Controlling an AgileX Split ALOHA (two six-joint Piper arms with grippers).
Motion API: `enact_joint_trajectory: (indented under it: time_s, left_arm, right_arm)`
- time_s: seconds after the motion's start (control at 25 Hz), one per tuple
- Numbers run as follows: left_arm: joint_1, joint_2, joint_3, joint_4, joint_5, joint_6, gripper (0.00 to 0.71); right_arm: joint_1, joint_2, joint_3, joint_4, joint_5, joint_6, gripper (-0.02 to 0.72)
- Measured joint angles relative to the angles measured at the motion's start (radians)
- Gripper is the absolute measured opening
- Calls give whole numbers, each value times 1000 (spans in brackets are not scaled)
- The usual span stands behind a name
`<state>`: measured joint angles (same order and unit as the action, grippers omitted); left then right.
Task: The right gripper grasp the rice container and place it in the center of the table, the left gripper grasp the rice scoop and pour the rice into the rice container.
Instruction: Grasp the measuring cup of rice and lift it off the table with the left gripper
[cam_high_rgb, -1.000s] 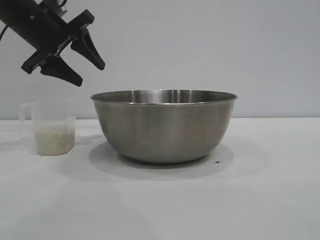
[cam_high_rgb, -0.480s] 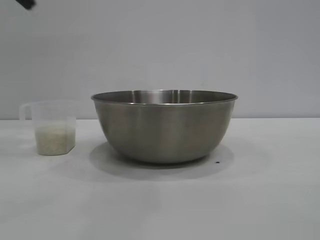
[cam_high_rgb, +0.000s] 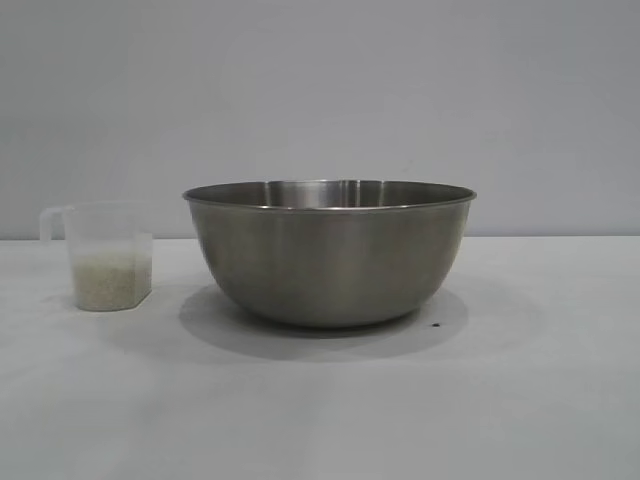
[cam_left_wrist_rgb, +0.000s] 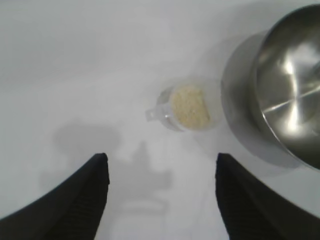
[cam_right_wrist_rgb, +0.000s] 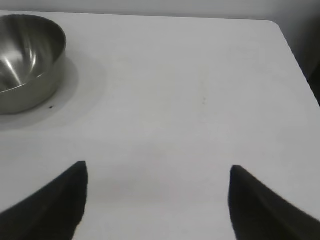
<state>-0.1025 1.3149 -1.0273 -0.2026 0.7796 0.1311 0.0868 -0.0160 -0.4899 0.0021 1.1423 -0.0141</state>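
While the rice container (cam_high_rgb: 329, 253) stands upright in the middle of the tabletop (cam_high_rgb: 320, 410), the rice scoop (cam_high_rgb: 103, 256) stands upright to its left, close by but with a strip of bare surface between them. Its handle points left, away from the bowl, and white rice (cam_high_rgb: 108, 280) fills roughly its lower half. From the left wrist view the bowl's polished inside shows no grains in the part that is visible, and the scoop is seen from above with the rice lying level inside it. A small dark speck (cam_high_rgb: 435, 324) lies on the tabletop just by the bowl's right base. Neither arm shows in the exterior view. The left pincer (cam_left_wrist_rgb: 161, 200) hangs above the tabletop on the scoop's side, looking down on scoop and bowl, its two black fingers (cam_left_wrist_rgb: 85, 197) spread well apart with nothing between them and only its own shadow on the white surface beneath. The right pincer (cam_right_wrist_rgb: 157, 200) hovers over the bare right part of the tabletop, well apart from the bowl, its fingers spread wide and likewise empty; the tabletop's far rounded corner is visible beyond it.
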Motion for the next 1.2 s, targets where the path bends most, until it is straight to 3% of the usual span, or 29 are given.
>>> enact_joint_trajectory:
  time_s: [0.4, 0.56, 0.88, 1.2]
  left_arm:
    - [0, -270, 450, -51, -481, 8, 398]
    - [0, -331, 564, -123, -632, 10, 398]
    - [-2, -340, 766, -143, -939, -1, 398]
    - [-86, -319, 914, 109, -1253, -140, 398]
  right_arm:
    - [0, 0, 0, 0, 0, 0, 541]
    - [0, 0, 0, 0, 0, 0, 541]
    - [0, 0, 0, 0, 0, 0, 541]
    - [0, 0, 0, 0, 0, 0, 541]
